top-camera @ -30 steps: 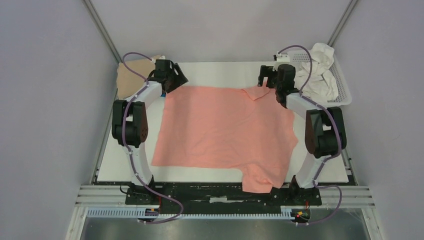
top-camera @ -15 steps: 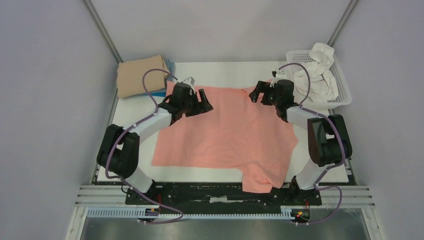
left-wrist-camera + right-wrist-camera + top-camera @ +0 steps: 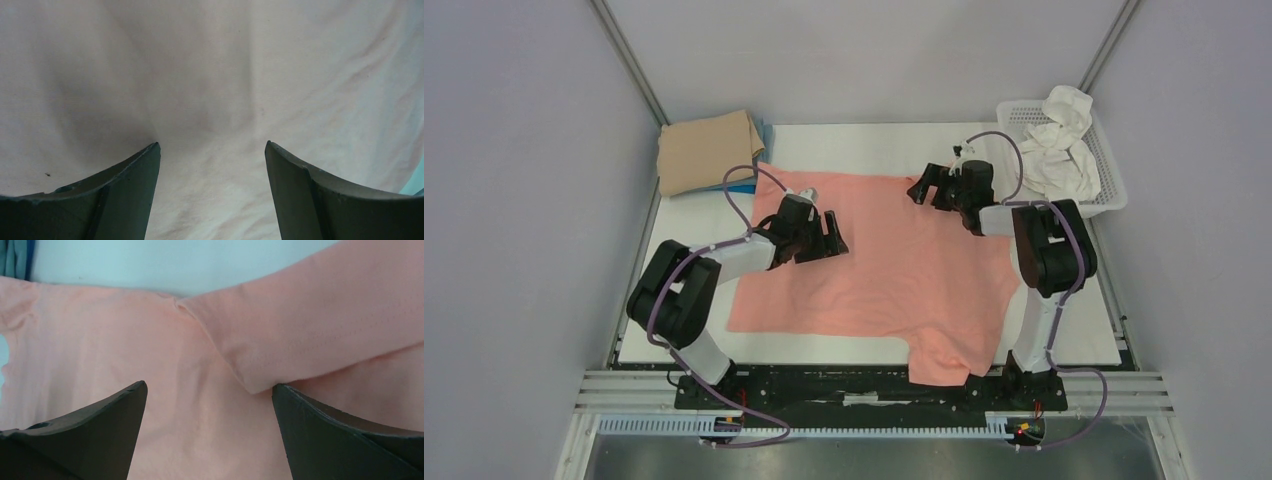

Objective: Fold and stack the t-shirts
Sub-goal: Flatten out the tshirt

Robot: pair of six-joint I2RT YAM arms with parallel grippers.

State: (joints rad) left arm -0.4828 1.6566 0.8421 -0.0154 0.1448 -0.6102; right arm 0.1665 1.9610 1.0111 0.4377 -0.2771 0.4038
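Now the salmon-pink t-shirt lies spread flat across the middle of the bench, one part of it hanging over the near edge toward the right corner. The left tool sits low over the shirt's left half, its fingers spread wide with only cloth showing between them. The right tool is over the shirt's far edge, likewise released and gripping nothing. Just ahead of it a sleeve lies folded back onto the shirt body. Whether either tool touches the cloth I cannot tell. At the far left corner the tan t-shirt rests folded on the blue t-shirt, of which only an edge shows. At the far right corner stands a basket holding white cloth.
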